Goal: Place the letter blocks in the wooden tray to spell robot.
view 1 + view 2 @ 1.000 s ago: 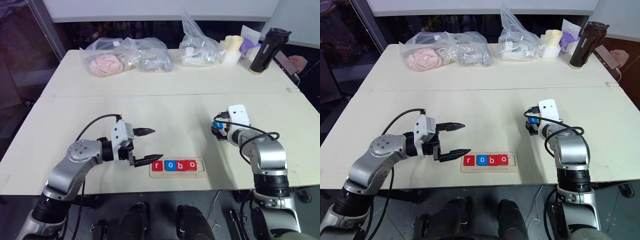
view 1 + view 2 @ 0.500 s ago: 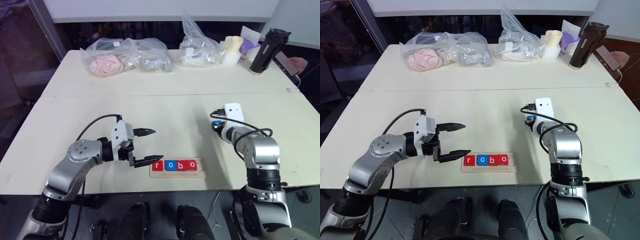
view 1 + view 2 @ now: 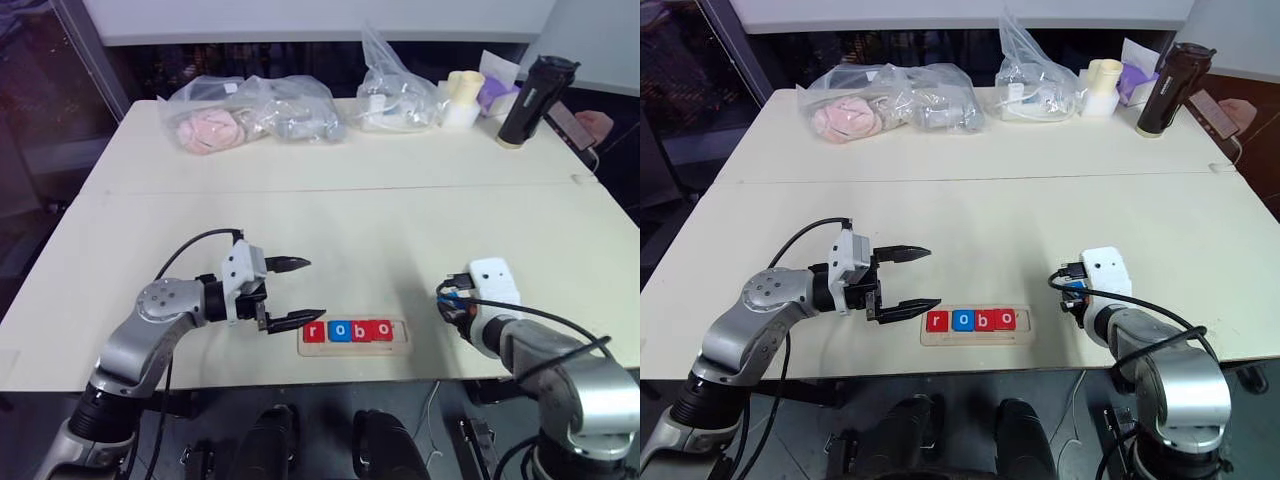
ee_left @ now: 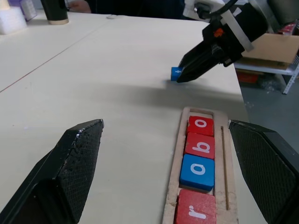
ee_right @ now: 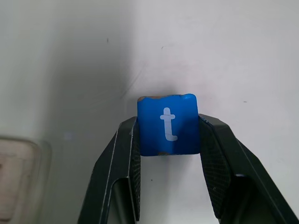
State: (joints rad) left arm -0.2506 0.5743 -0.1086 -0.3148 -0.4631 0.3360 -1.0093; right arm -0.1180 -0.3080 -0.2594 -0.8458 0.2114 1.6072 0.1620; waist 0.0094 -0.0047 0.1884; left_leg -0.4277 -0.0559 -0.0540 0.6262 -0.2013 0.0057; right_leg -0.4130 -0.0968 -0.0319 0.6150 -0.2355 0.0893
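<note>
Altogether we counted five blocks: four sat in the tray (image 3: pixel 355 336) spelling r, o, b, o, with one slot bare at its right end, and the blue t (image 5: pixel 168 123) was pinched in our right gripper (image 5: pixel 167 140), just right of the tray. Our left gripper (image 3: pixel 296 292) hung level with fingers spread, just left of the tray. Bare table (image 3: pixel 350 230) lay beyond, bags far back.

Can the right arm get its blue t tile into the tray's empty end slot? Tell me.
Probably yes. The right tool grips the blue t tile, and bare table lies between it and the pale wooden tray, whose right-end slot is free.
</note>
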